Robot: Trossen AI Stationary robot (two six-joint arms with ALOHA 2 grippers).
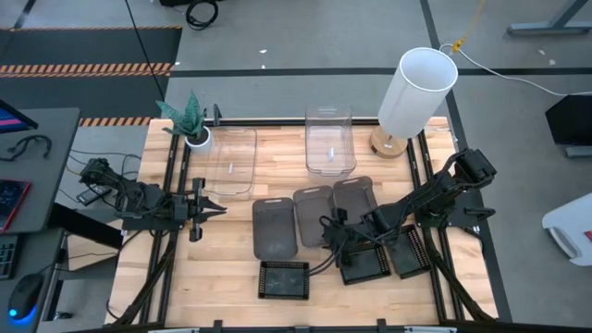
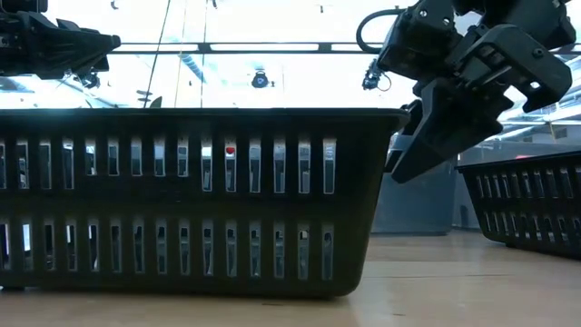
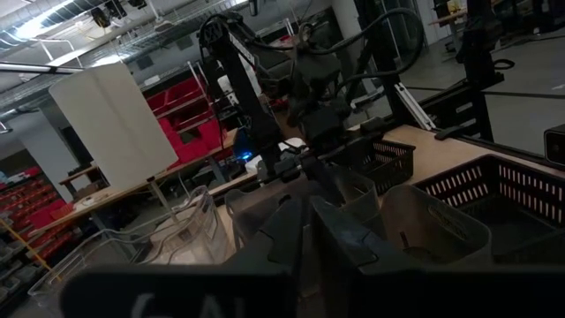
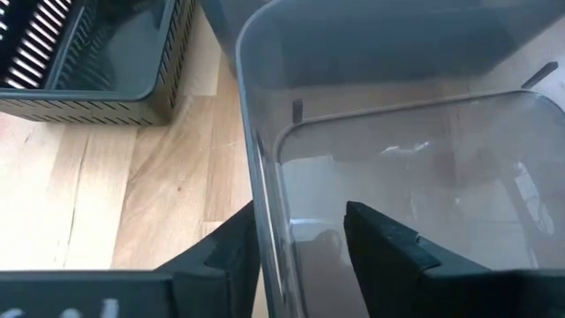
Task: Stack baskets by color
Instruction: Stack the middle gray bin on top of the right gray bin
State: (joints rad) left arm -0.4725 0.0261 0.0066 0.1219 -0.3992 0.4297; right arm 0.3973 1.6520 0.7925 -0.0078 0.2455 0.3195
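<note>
Three smoky grey baskets [image 1: 275, 227] [image 1: 313, 215] [image 1: 354, 199] lie side by side mid-table. Three black mesh baskets [image 1: 284, 279] [image 1: 365, 264] [image 1: 407, 250] sit on the table near the front edge. Clear baskets [image 1: 231, 162] [image 1: 330, 139] stand at the far side. My right gripper [image 4: 300, 212] [image 1: 338, 236] is open and slants down over the near end of a grey basket [image 4: 397, 115]. One finger is outside its wall and one inside. My left gripper [image 1: 208, 208] waits shut at the table's left, held level above the surface. My right gripper straddles the grey basket's side wall [image 4: 263, 230], coming slanting down from the table's right. The outer finger [image 4: 231, 247] stands close against the wall, and I cannot tell whether it touches. The inner finger [image 4: 380, 243] is clear of the wall. The basket rests on the table.
A white cylindrical lamp [image 1: 416, 92] stands at the far right and a small potted plant [image 1: 190, 120] at the far left. In the low view the nearest mesh basket [image 2: 182, 200] fills the foreground. Bare wood lies at the front left.
</note>
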